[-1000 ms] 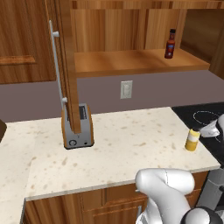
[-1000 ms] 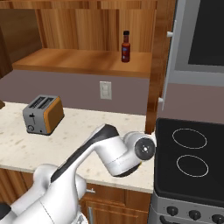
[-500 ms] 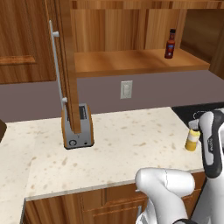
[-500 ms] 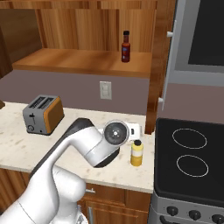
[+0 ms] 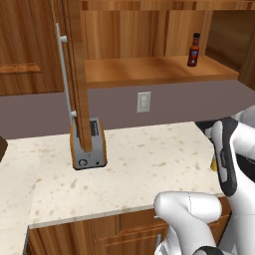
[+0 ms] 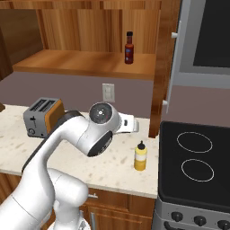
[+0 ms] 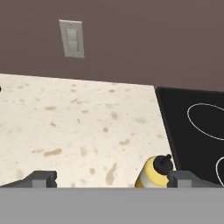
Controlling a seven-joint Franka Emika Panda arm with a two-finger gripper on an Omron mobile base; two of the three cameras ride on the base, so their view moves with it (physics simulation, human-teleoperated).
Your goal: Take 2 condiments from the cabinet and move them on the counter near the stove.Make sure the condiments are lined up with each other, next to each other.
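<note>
Red bottle (image 6: pixel 130 47) on cabinet shelf; yellow bottle (image 7: pixel 153 173) by stove (image 7: pixel 197 131).

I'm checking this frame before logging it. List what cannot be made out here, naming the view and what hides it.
- Yellow squeeze bottle: in the left base view the arm covers nearly all of it; in the hand view its base is hidden by the gripper's grey body.
- Dark red sauce bottle: label too small to read in both base views.
- Toaster: in the left base view the open cabinet door hides its middle.
- Stove: right part cut off by the right base view's edge.
</note>
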